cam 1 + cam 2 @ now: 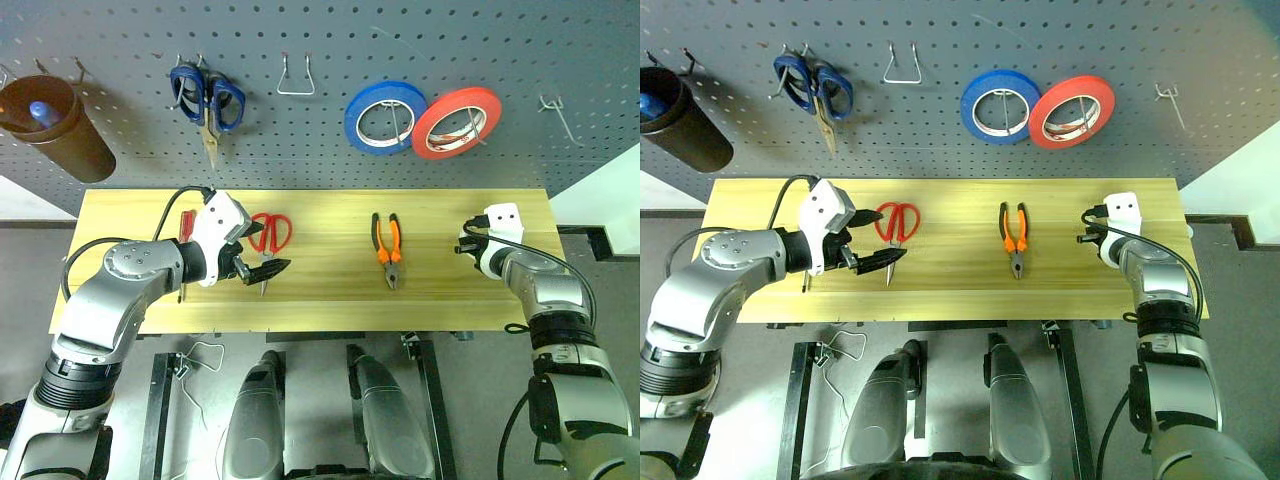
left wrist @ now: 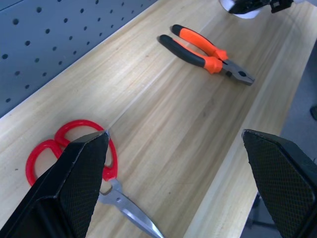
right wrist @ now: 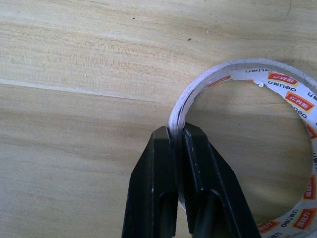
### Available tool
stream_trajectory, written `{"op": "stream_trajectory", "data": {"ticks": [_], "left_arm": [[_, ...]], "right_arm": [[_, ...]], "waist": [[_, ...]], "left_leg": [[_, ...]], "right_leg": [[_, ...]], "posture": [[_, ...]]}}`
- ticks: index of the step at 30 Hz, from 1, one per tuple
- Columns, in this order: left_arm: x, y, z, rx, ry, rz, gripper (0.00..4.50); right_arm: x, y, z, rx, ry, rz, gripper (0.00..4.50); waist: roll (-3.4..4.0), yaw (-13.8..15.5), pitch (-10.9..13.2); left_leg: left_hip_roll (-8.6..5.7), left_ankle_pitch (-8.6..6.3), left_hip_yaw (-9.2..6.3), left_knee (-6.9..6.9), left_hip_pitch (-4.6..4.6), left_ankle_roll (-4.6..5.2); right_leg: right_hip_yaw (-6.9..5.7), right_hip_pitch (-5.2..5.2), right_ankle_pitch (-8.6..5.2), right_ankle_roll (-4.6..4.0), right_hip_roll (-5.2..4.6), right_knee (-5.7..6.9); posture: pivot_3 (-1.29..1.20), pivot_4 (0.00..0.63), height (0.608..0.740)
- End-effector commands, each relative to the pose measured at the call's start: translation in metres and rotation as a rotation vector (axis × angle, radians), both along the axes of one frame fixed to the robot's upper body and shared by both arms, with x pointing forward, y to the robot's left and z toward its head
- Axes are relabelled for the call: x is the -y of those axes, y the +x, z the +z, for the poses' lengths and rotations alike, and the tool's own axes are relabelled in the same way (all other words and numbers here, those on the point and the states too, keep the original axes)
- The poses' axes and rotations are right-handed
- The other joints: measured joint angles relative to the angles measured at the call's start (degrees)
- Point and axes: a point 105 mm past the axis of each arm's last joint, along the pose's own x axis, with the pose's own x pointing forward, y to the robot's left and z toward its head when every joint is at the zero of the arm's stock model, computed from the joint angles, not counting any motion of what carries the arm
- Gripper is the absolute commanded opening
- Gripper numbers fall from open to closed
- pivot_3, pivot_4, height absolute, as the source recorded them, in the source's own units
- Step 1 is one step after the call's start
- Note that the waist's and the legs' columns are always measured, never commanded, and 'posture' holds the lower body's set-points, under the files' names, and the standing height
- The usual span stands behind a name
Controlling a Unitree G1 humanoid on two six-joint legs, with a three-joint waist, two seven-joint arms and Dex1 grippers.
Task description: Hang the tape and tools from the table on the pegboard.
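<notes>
On the light wood table (image 1: 330, 290), my right gripper (image 3: 177, 131) is shut on the rim of the white tape (image 3: 237, 74), which lies flat near the table's right end. One finger is inside the ring and one outside. My left gripper (image 2: 174, 134) hangs open well above the table, over the red-handled scissors (image 1: 272, 232), with nothing between its fingers. The orange-and-black pliers (image 1: 388, 245) lie mid-table. The thin red-handled screwdriver (image 1: 185, 225) lies partly behind my left arm. The dark grey pegboard (image 1: 320, 150) stands behind the table.
On the pegboard hang blue-handled scissors (image 1: 207, 95), a blue roll (image 1: 385, 117), a red roll (image 1: 456, 122) and a brown cup (image 1: 55, 125). Bare wire hooks sit at the top middle (image 1: 295, 80) and far right (image 1: 555, 110).
</notes>
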Motion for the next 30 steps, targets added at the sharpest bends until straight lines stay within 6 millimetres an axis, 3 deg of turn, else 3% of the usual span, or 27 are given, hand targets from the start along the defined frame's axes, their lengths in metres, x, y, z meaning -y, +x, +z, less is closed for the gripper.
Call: {"op": "stream_trajectory", "data": {"ticks": [1,3,15,21,24,30], "left_arm": [[0.008,-0.002,0.011,0.055,-0.033,-0.04,4.5],[0.011,0.0,0.017,0.08,-0.077,-0.053,4.5],[0.027,0.003,0.034,0.219,-0.222,-0.159,4.5],[0.03,0.01,0.057,0.336,-0.339,-0.181,4.5],[0.03,0.011,0.068,0.393,-0.392,-0.184,4.5],[0.031,0.011,0.065,0.39,-0.399,-0.184,4.5]], "right_arm": [[0.014,-0.014,0.0,0.049,0.023,-0.06,0.03],[0.025,-0.027,0.018,0.15,0.025,-0.106,0.03],[0.061,-0.115,0.061,0.361,-0.01,-0.26,0.03],[0.048,-0.143,0.101,0.589,0.083,-0.148,0.03],[0.039,-0.145,0.124,0.686,0.118,-0.095,0.03],[0.014,-0.14,0.174,0.847,0.135,0.031,0.03]], "waist": [[0.01,0.44,0.0],[0.01,1.07,0.0],[0.06,0.35,-0.06],[0.07,0.26,-0.07],[0.06,0.05,-0.07],[0.07,-0.71,-0.08]], "left_leg": [[0.0,0.0,0.0,0.0,0.0,0.0],[-0.01,0.0,0.0,-0.02,-0.02,0.0],[-0.16,0.21,0.01,0.0,-0.17,-0.39],[-0.21,0.35,0.01,0.06,-0.19,-0.63],[-0.28,0.36,0.01,0.1,-0.19,-0.64],[-0.28,0.39,0.0,0.11,-0.19,-0.66]], "right_leg": [[0.0,-0.01,0.0,0.0,0.0,0.0],[-0.02,-0.03,0.0,0.0,0.0,0.01],[-0.05,-0.12,0.12,0.22,-0.21,0.0],[-0.01,-0.05,0.25,0.44,-0.23,-0.1],[0.01,-0.01,0.31,0.53,-0.3,-0.1],[0.02,-0.02,0.36,0.57,-0.3,-0.07]], "posture": [[0.12,0.411,0.721],[0.11,0.397,0.721],[0.08,0.341,0.721],[0.08,0.338,0.721],[0.07,0.339,0.721],[0.08,0.339,0.721]]}}
